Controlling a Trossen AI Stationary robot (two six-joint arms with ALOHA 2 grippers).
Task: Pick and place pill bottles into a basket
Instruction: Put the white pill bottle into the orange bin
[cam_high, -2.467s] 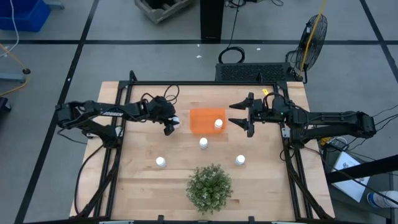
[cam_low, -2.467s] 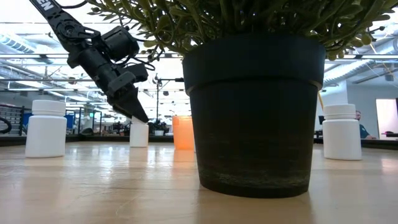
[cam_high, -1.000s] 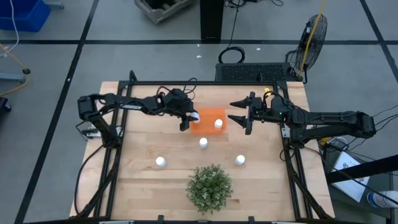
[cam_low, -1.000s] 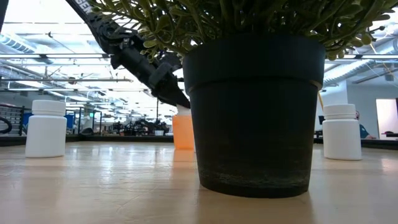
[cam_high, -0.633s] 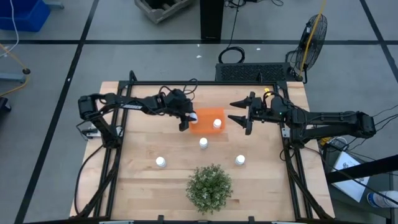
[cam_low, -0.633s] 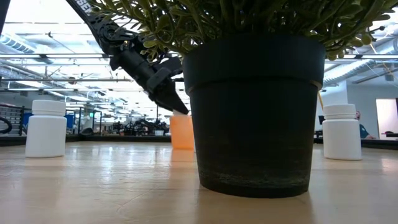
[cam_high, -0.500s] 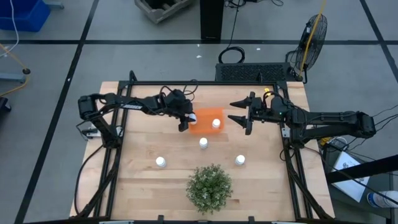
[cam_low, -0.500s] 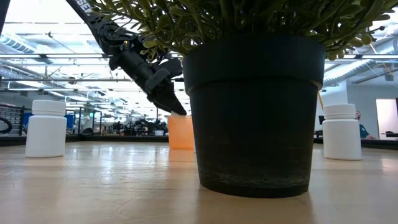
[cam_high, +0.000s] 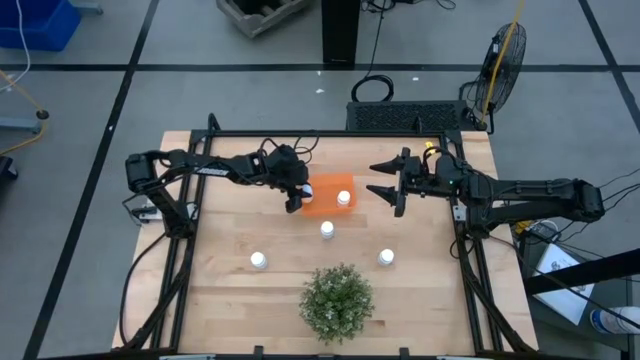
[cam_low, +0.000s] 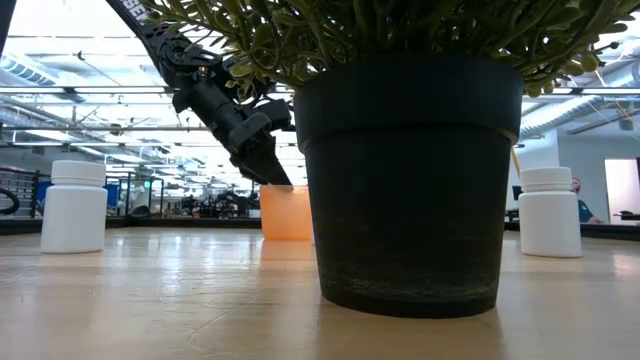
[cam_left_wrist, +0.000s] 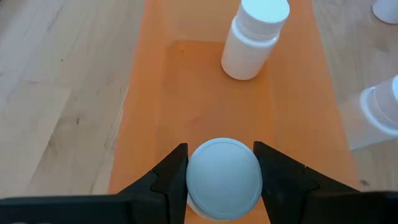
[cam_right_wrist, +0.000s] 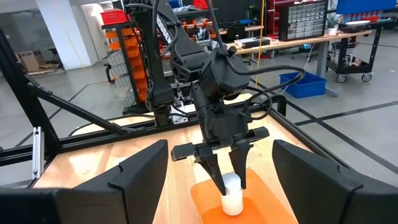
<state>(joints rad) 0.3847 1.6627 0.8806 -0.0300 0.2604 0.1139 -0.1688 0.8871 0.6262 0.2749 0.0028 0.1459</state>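
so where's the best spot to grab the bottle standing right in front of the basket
Probably from straight above, around the cap and upper body. The bottle stands upright and alone on the table, just clear of the basket, so nothing crowds a top-down pinch.

No legible text, label, brand, number or sign anywhere in these views, except the brand lettering on the left arm.

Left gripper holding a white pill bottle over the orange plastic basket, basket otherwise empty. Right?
Not quite. The left gripper does hold a white pill bottle over the orange plastic basket, but the basket is not otherwise empty: the left wrist view shows another white pill bottle standing inside it.
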